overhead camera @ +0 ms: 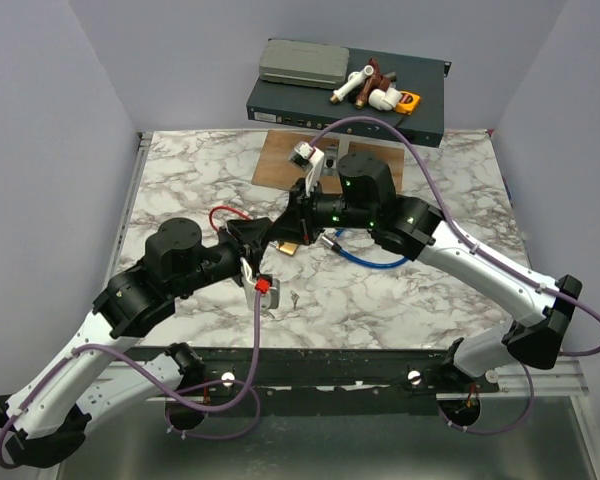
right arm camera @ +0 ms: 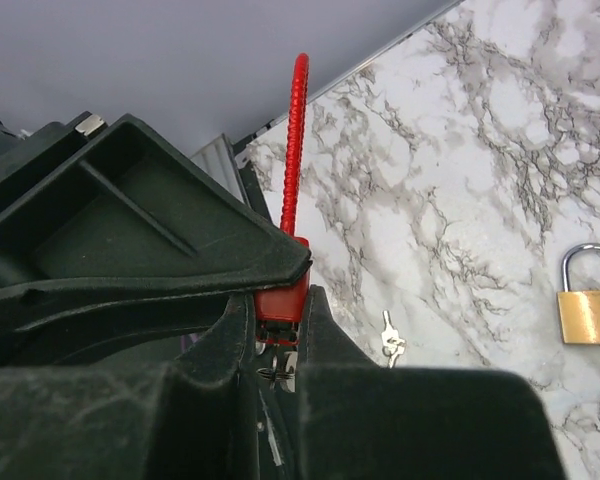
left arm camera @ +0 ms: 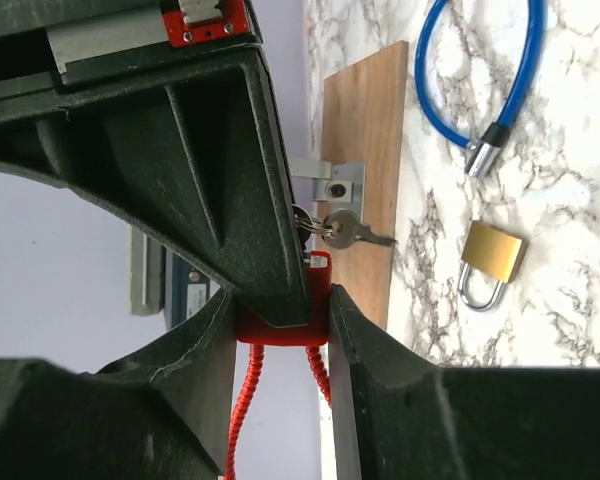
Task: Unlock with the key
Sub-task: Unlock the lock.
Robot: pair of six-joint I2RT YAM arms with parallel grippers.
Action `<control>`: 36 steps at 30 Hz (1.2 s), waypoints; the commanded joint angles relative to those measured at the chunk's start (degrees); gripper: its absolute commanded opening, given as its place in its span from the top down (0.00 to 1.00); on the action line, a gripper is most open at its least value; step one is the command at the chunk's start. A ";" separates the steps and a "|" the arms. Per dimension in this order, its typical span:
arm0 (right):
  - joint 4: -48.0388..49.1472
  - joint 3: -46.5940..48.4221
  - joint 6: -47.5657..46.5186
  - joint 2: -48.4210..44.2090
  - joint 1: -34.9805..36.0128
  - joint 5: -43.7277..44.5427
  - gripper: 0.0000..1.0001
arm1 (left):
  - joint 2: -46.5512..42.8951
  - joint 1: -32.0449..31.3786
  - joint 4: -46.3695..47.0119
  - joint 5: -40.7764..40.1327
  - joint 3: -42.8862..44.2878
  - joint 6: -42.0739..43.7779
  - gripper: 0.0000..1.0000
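My left gripper (overhead camera: 263,238) (left arm camera: 280,296) is opening around the body of a red cable lock (left arm camera: 280,332) above the table. The lock's red cable (right arm camera: 295,140) loops away from it. My right gripper (overhead camera: 298,215) (right arm camera: 278,300) meets the lock from the other side. Its jaws stand close together on the key (right arm camera: 284,370) at the lock's end. A second key (left arm camera: 352,232) hangs free on the same ring. Another small key (overhead camera: 294,299) (right arm camera: 388,340) lies loose on the marble.
A brass padlock (overhead camera: 288,247) (left arm camera: 492,260) lies just below the grippers, with a blue cable lock (overhead camera: 365,257) (left arm camera: 485,90) to its right. Behind them sits a wooden board (overhead camera: 276,160) with a metal hasp (left arm camera: 332,185). A dark box (overhead camera: 345,105) carrying pipe fittings stands at the back.
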 commanded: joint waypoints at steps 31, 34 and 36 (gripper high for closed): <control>-19.88 7.32 -22.75 -2.80 0.42 -9.20 0.99 | 18.92 16.53 -33.24 38.42 25.74 -25.75 0.30; -21.15 9.34 -23.50 -1.49 0.42 -9.54 0.99 | 19.69 16.45 -33.30 40.06 25.50 -26.82 0.50; -21.20 10.11 -23.79 -1.03 0.53 -10.01 0.99 | 20.62 16.37 -34.09 39.96 25.68 -26.83 0.58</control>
